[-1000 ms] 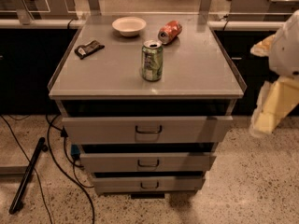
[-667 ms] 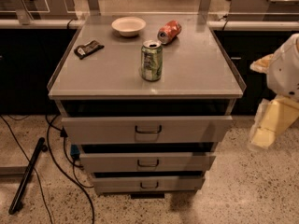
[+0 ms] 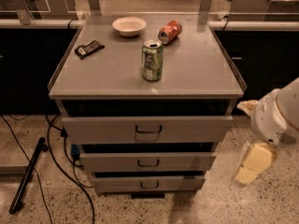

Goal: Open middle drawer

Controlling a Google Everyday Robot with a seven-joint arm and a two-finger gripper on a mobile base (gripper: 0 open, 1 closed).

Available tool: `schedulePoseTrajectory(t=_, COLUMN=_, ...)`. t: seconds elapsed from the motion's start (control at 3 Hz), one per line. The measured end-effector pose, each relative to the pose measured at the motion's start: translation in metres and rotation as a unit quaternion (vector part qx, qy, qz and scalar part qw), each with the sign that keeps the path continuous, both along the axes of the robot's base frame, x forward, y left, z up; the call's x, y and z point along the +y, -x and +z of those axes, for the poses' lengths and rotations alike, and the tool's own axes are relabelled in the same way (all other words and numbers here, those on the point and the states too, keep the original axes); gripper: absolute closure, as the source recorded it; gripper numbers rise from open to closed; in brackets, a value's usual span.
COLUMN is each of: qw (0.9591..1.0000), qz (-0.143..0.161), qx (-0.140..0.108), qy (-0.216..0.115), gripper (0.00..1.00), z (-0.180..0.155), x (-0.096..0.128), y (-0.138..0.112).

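Counter: grey top of the drawer cabinet, carrying four items.
Middle drawer: second of three grey fronts, below the taller top drawer and above the bottom drawer; a dark gap shows above its front.
Handle: small dark bar at the centre of the front, untouched.
End effector: low at the right of the cabinet, level with the middle drawer, well apart from the handle; open.
Green can: upright, mid-counter.
Red can: on its side, beside the white bowl.
Dark packet: flat, on the left of the counter.
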State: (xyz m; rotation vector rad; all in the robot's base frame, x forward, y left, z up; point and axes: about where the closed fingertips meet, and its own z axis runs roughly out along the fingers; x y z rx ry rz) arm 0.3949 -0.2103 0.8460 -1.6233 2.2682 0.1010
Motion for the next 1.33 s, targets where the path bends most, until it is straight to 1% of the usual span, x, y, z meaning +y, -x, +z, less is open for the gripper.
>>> schedulePoseTrajectory(t=0.33, qw=0.9983, qz=0.014, qx=-0.012, qy=-0.055, gripper=0.00, z=-0.053, x=0.025, y=0.012)
schedulePoseTrajectory(t=0.67, qw=0.9983, qz=0.014, qx=-0.012, qy=-0.055, gripper=0.00, z=-0.053, x=0.025, y=0.012)
schedulePoseTrajectory(t=1.0, qw=0.9983, qz=0.017, qx=-0.031, qy=-0.047, gripper=0.00, z=-0.059, x=0.029, y=0.011)
schedulePoseTrajectory(t=1.33, qw=0.9961, qz=0.032, qx=-0.076, qy=-0.032, gripper=0.00, z=-0.078, x=0.040, y=-0.001)
